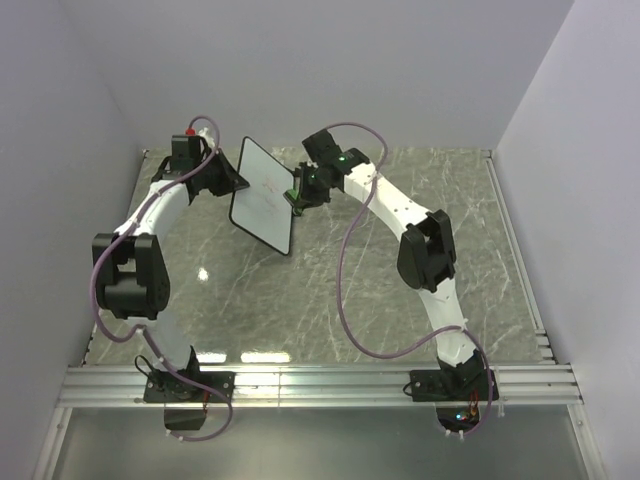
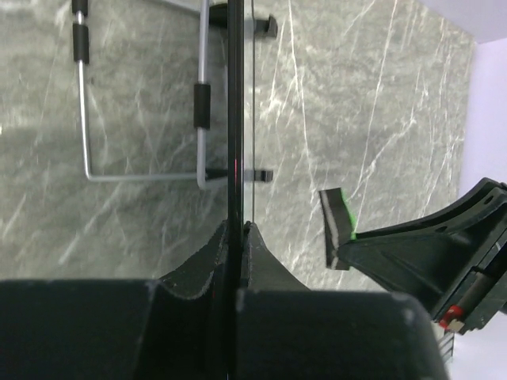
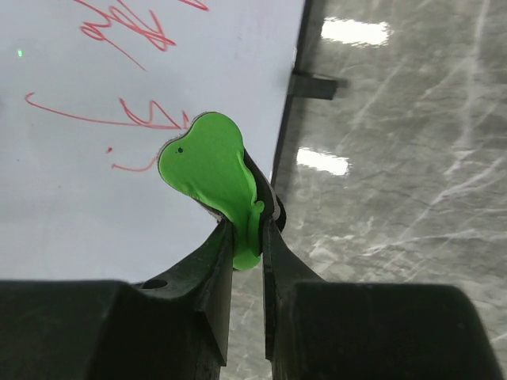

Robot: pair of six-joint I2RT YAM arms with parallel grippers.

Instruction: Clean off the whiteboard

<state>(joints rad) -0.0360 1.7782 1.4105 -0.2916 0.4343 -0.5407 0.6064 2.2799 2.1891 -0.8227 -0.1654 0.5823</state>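
The whiteboard (image 1: pixel 262 195) is tilted near the far end of the grey marble counter (image 1: pixel 330 300), the left claw (image 1: pixel 233 181) at its left edge, the right claw (image 1: pixel 300 196) with a green eraser (image 1: pixel 296 189) at its right edge

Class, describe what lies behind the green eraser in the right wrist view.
Behind the eraser is the whiteboard, marked with red scribbles. The eraser hides the patch of board behind it, including where the lower strokes end.
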